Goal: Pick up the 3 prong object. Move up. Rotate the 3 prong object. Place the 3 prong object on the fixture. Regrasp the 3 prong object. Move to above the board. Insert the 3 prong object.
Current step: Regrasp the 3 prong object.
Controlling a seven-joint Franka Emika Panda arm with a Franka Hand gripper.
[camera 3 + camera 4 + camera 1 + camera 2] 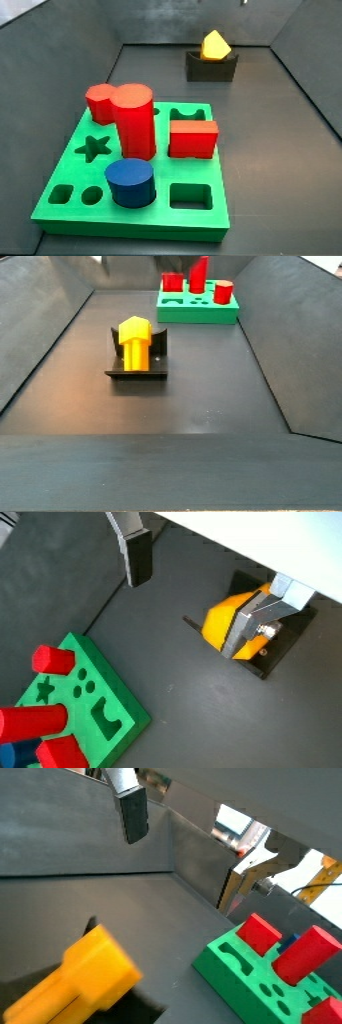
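- On the fixture (pixel 136 368), well apart from the board (pixel 198 309): the 3 prong object (pixel 134 340), resting unheld.
- Above the fixture: gripper (pixel 201 587), fingers (pixel 135 557) spread, pinching nothing.
- Probably light, rigid, smooth plastic; best pinched across flat sides.

- A blue cylinder (pixel 130 182) stands upright in the board (pixel 60 195), near its front edge in a side view.
- A red cube (pixel 194 138) sits toward the board's right edge.
- A tall red cylinder (pixel 134 120) stands at the board's middle, just beside a shorter red piece (pixel 100 100) nearer the far left corner.
- A dark grey floor (pixel 274 130) carries the board, with sloped grey walls (pixel 40 326) around it.
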